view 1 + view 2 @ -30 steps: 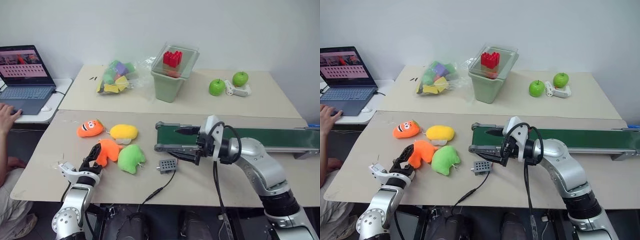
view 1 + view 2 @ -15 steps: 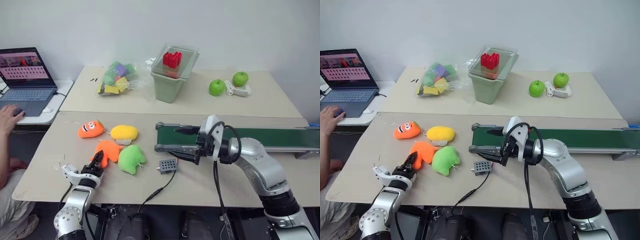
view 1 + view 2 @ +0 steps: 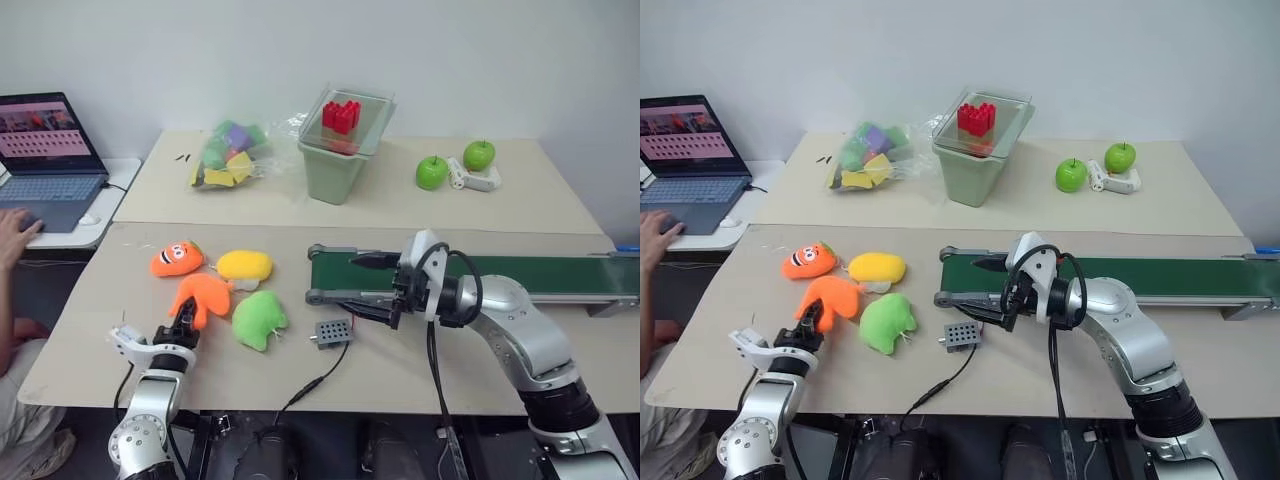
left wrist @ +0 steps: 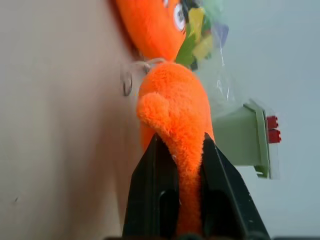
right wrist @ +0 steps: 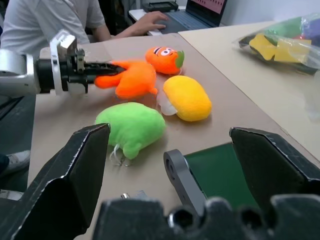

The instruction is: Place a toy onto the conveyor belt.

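Orange and soft, the toy (image 3: 200, 295) is pinched by one lobe between the two black fingers of your left gripper (image 3: 186, 322), and the jaws are squeezed tight on the plush. You can see the same grip up close from the left wrist, where the fuzzy orange lobe (image 4: 176, 135) sits right between the fingers. The toy is at the near left part of the table (image 3: 420, 375), well apart from the conveyor belt (image 3: 540, 275).

Just beside the toy you have three other soft toys. The orange plush with a face (image 3: 176, 259) lies a bit farther back, the yellow plush (image 3: 245, 265) is next to that one, and the green plush (image 3: 259, 318) lies near the toy on its right.

Your right gripper (image 3: 372, 283) hangs by the left end of the dark green belt, and its jaws stand wide apart with nothing in them. A small grey box (image 3: 334, 331) with a cable lies on the table close to it.

A person's hand (image 3: 14, 232) rests by a laptop (image 3: 45, 160) at the far left.
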Robot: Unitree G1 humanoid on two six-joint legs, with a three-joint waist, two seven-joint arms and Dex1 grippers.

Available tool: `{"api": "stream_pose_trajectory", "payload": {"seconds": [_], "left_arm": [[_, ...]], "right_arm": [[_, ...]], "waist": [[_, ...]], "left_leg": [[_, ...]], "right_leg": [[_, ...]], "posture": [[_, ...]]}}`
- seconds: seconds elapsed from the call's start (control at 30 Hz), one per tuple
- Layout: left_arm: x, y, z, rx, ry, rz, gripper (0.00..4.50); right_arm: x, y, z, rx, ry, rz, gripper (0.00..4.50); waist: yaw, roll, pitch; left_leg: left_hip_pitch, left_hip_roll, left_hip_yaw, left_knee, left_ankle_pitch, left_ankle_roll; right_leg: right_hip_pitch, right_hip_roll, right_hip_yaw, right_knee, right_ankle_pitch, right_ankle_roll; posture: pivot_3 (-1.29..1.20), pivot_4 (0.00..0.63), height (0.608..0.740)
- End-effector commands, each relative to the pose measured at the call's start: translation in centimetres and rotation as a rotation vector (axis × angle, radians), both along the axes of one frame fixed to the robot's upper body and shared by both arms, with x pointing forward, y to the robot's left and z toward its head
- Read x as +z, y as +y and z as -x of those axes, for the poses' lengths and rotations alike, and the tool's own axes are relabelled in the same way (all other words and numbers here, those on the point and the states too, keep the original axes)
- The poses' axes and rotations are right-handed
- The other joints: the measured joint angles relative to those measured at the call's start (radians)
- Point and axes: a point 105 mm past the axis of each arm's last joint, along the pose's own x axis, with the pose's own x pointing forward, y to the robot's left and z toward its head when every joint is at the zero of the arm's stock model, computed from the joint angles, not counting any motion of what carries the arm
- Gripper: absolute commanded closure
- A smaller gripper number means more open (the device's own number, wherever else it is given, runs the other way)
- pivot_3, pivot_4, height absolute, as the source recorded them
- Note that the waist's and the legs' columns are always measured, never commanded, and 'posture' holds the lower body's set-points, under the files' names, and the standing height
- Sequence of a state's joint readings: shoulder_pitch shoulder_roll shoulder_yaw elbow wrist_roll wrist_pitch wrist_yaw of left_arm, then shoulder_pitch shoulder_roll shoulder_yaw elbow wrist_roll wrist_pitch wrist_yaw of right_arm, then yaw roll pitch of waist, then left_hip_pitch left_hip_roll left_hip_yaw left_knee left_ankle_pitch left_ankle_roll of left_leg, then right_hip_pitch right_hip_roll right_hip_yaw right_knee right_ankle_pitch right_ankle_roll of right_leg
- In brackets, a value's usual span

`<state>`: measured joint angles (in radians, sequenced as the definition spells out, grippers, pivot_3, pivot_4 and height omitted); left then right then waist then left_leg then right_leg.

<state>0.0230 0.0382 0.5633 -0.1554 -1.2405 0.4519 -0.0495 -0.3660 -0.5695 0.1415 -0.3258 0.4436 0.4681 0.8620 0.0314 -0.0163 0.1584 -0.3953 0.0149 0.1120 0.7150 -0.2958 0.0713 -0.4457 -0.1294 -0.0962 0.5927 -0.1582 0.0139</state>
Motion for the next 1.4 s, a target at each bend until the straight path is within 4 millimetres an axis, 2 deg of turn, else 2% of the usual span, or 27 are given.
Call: {"api": "stream_pose_trajectory", "payload": {"seconds": [0.03,0.1,0.2,0.3,0.33,0.4,0.47,0.53,0.6,0.63,0.7,0.83,0.93,1.13,1.4], "left_arm": [[6.7,-0.3,0.0,0.026,-0.144,-0.162,4.47],[9.6,-0.9,0.2,0.008,-0.220,-0.176,4.47],[13.0,-2.4,0.4,-0.054,-0.288,-0.272,4.47],[15.9,-5.7,-0.9,-0.137,-0.312,-0.651,4.47],[16.3,-7.5,-1.5,-0.186,-0.320,-0.871,4.47],[16.0,-9.5,-2.0,-0.255,-0.338,-1.138,4.47],[14.8,-12.3,-2.0,-0.371,-0.407,-1.475,4.47],[13.8,-13.8,-1.9,-0.441,-0.474,-1.685,4.47],[13.3,-14.7,-1.9,-0.471,-0.525,-1.824,4.47],[12.2,-15.6,-1.9,-0.508,-0.603,-2.031,4.47],[10.3,-16.2,-2.0,-0.575,-0.702,-2.298,4.47],[7.9,-17.6,-2.7,-0.631,-0.922,-2.573,4.47],[6.9,-18.4,-3.2,-0.652,-1.046,-2.681,4.47],[6.2,-20.2,-3.8,-0.642,-1.228,-2.745,4.47],[3.4,-21.2,-5.4,-0.726,-1.208,-2.730,4.47]], "right_arm": [[1.3,-0.5,-0.4,-0.020,-0.054,-0.016,0.00],[1.2,-0.5,-0.5,-0.022,-0.053,-0.016,0.00],[1.1,-0.5,-0.6,-0.024,-0.051,-0.019,0.00],[1.2,-1.0,-1.2,-0.052,-0.054,-0.024,0.00],[1.2,-1.4,-1.5,-0.071,-0.056,-0.023,0.00],[1.2,-1.9,-1.9,-0.092,-0.060,-0.020,0.00],[1.4,-3.0,-2.5,-0.133,-0.068,-0.014,0.00],[1.5,-3.8,-2.8,-0.165,-0.075,-0.008,0.00],[1.5,-4.4,-3.0,-0.187,-0.079,-0.002,0.00],[1.6,-5.3,-3.2,-0.218,-0.084,0.004,0.00],[1.6,-6.4,-3.5,-0.264,-0.093,0.013,0.00],[1.7,-8.4,-3.6,-0.353,-0.106,0.014,0.00],[2.0,-9.0,-3.2,-0.383,-0.115,0.008,0.00],[1.7,-9.2,-2.5,-0.407,-0.110,0.007,0.00],[1.6,-9.0,-1.9,-0.434,-0.107,-0.009,0.00]], "waist": [[0.000,-0.001,0.000],[0.002,-0.001,0.001],[0.001,-0.001,0.001],[0.004,-0.002,0.001],[0.005,-0.002,0.001],[0.005,-0.002,0.001],[0.002,-0.001,0.001],[-0.001,-0.003,0.002],[-0.006,-0.002,0.003],[-0.008,-0.003,0.003],[-0.009,-0.003,0.003],[-0.008,-0.002,0.004],[-0.006,-0.002,0.004],[-0.006,-0.002,0.004],[-0.009,-0.002,0.004]], "left_leg": [[-0.002,0.000,0.000,0.000,0.000,-0.001],[-0.006,0.000,0.000,0.001,0.004,-0.007],[-0.009,-0.001,0.000,0.001,0.004,-0.007],[-0.009,-0.001,0.000,0.001,0.005,-0.008],[-0.009,-0.001,0.000,0.001,0.006,-0.009],[-0.008,-0.002,0.001,0.001,0.006,-0.010],[-0.007,-0.002,0.002,0.000,0.007,-0.011],[-0.007,-0.001,0.003,-0.002,0.007,-0.012],[-0.008,0.000,0.004,-0.003,0.008,-0.013],[-0.008,0.001,0.003,-0.004,0.008,-0.014],[-0.009,0.001,0.003,-0.004,0.010,-0.016],[-0.007,0.002,0.003,-0.009,0.011,-0.019],[-0.008,0.003,0.003,-0.009,0.011,-0.018],[-0.008,0.002,0.003,-0.007,0.010,-0.016],[-0.009,0.002,0.004,0.000,0.005,-0.007]], "right_leg": [[-0.001,0.000,0.000,0.000,0.000,0.001],[-0.006,0.000,0.000,0.000,0.002,0.002],[-0.008,0.000,0.000,0.000,0.002,0.003],[-0.008,0.001,-0.001,0.000,0.002,0.003],[-0.008,0.001,-0.001,0.001,0.002,0.003],[-0.008,0.002,0.000,0.001,0.002,0.003],[-0.008,0.003,0.001,0.000,0.002,0.003],[-0.009,0.005,0.001,0.000,0.002,0.003],[-0.011,0.005,0.003,0.001,0.002,0.002],[-0.012,0.006,0.002,0.000,0.002,0.002],[-0.013,0.008,0.000,0.001,0.000,-0.001],[-0.013,0.009,-0.001,0.000,-0.001,-0.003],[-0.013,0.009,-0.001,0.000,-0.001,-0.003],[-0.012,0.007,0.000,0.001,-0.001,0.000],[-0.011,0.006,0.000,0.002,0.002,0.006]], "posture": [[0.00,0.150,0.740],[0.00,0.150,0.740],[0.00,0.150,0.740],[0.00,0.150,0.740],[0.00,0.150,0.740],[0.00,0.150,0.740],[0.00,0.150,0.740],[0.00,0.150,0.740],[0.00,0.150,0.740],[0.00,0.150,0.740],[0.00,0.150,0.740],[0.00,0.150,0.740],[0.00,0.150,0.740],[0.00,0.150,0.740],[0.00,0.150,0.740]]}}
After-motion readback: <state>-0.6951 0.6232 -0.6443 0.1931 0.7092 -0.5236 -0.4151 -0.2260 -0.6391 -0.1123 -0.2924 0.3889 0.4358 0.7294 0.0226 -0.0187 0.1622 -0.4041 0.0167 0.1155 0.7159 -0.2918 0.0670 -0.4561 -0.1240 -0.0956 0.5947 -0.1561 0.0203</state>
